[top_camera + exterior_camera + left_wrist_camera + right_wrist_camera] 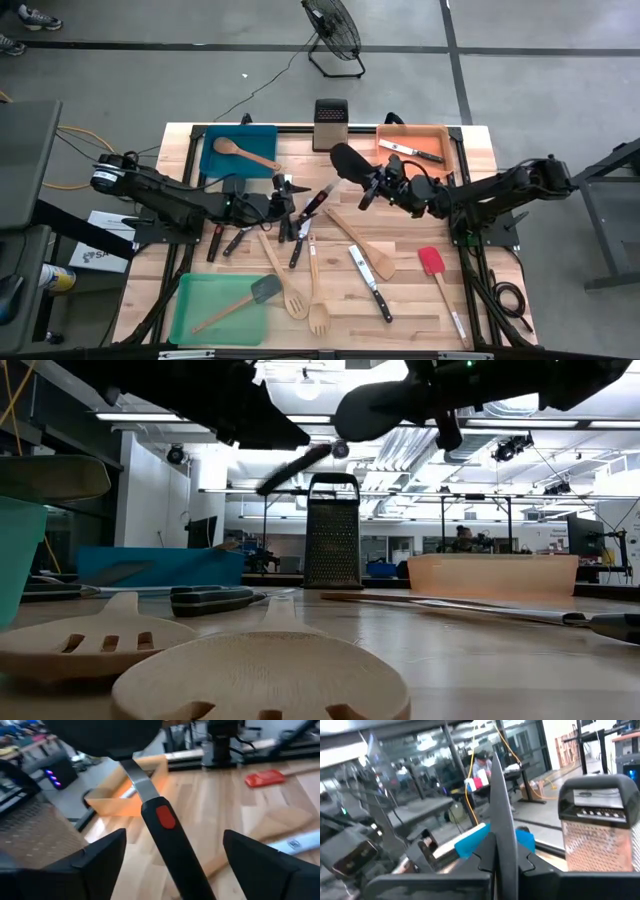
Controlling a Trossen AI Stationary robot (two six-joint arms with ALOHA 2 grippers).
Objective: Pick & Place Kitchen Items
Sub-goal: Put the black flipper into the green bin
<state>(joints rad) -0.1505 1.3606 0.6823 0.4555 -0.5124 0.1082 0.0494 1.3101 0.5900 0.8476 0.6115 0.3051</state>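
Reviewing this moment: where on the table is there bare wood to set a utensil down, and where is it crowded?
Bare wood lies around the red spatula below the orange tray. The middle is crowded with knives and wooden spatulas.

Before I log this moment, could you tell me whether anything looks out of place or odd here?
One thing: a black spatula hangs tilted in the air above the table's middle, between the two arms. The right gripper is shut on it near its head, while the left gripper stands open around its handle. Nothing looks spilled or damaged.
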